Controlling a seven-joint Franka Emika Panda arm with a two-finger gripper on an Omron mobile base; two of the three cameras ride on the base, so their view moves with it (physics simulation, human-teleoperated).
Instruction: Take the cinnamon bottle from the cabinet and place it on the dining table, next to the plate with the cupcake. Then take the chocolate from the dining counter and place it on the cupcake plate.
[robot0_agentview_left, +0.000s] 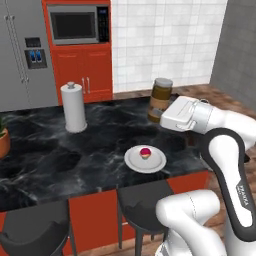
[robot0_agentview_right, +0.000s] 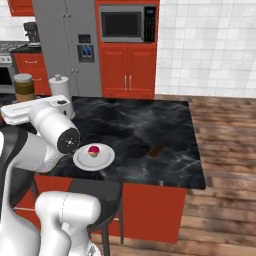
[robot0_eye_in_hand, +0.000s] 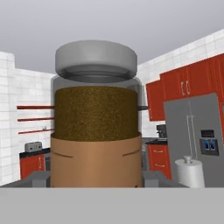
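The gripper (robot0_agentview_left: 159, 114) holds the cinnamon bottle (robot0_agentview_left: 160, 100) upright in the air, its jaws closed on the lower part of the bottle, above the right-hand part of the black marble dining table (robot0_agentview_left: 60, 155). In the hand view the bottle (robot0_eye_in_hand: 96, 118) stands directly in front of the camera, grey lid on top, brown powder inside and a tan label around its lower half.

The plate (robot0_agentview_left: 145, 159) with the cupcake (robot0_agentview_left: 145, 152) sits near the front edge of the table, below and in front of the held bottle. Bare tabletop lies on all sides of the plate: a wide stretch to its left and a narrower strip between it and the table's right edge. The paper towel roll (robot0_agentview_left: 74, 107) stands well apart from the plate, toward the far left. A potted plant (robot0_agentview_left: 3, 140) sits at the left border of the left base view.

From the right base view, the chocolate (robot0_agentview_right: 155, 150) lies flat on the table to the right of the plate (robot0_agentview_right: 94, 157), with open marble between them and more open surface out to the right edge. The arm's white wrist (robot0_agentview_right: 55, 131) stands just beside the plate on its left. Two dark stools (robot0_agentview_left: 142, 202) are tucked under the front edge. Wooden floor (robot0_agentview_right: 225, 150) runs open along the table's right side.
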